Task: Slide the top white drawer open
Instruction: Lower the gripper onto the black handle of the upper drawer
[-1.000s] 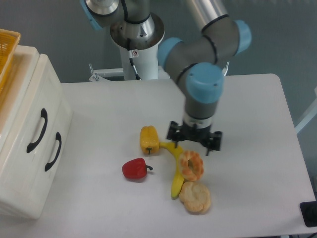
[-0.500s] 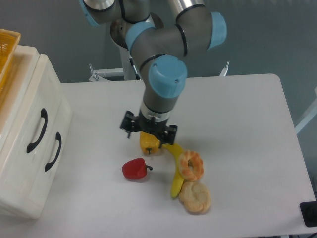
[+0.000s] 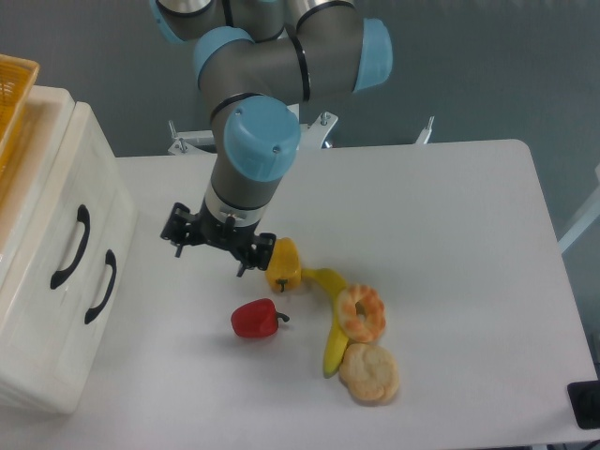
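Observation:
The top white drawer (image 3: 58,202) sits shut in the cream cabinet at the left edge, its curved black handle (image 3: 70,246) facing right. Just below and to the right of it is the lower drawer's handle (image 3: 100,286). My gripper (image 3: 217,251) hangs over the table about a hand's width right of the cabinet, pointing down. Its black fingers (image 3: 178,231) are spread apart and hold nothing. The wrist above leaves the fingers in view.
A yellow pepper (image 3: 282,264) lies right beside the gripper, with a red pepper (image 3: 255,320) just below it, and a banana (image 3: 334,339), a doughnut (image 3: 361,312) and a bun (image 3: 369,372) further right. A yellow-orange basket (image 3: 13,89) sits on the cabinet top.
The arm has swung left across the table, from above the doughnut, past the yellow pepper, to near the cabinet. The drawers and the food have not moved.

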Action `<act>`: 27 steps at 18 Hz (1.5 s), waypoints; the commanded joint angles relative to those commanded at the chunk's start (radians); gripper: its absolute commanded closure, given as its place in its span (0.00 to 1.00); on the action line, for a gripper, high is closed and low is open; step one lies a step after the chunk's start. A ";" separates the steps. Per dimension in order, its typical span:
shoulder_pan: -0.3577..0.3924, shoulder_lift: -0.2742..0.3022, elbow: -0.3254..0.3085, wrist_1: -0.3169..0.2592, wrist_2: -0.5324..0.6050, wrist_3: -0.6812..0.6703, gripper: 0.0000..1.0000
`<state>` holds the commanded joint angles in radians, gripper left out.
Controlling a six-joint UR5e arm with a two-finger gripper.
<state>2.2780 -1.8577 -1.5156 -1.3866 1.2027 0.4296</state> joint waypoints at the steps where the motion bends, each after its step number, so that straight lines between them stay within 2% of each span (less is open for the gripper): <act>1: -0.003 0.002 0.002 -0.009 -0.011 -0.009 0.00; 5: -0.009 -0.008 0.008 -0.014 -0.083 -0.029 0.00; 9: -0.061 -0.017 0.011 -0.012 -0.120 -0.048 0.00; 14: -0.112 -0.025 0.011 -0.011 -0.123 -0.115 0.00; 27: -0.135 -0.029 0.005 -0.008 -0.147 -0.140 0.00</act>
<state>2.1430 -1.8868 -1.5110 -1.3944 1.0554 0.2899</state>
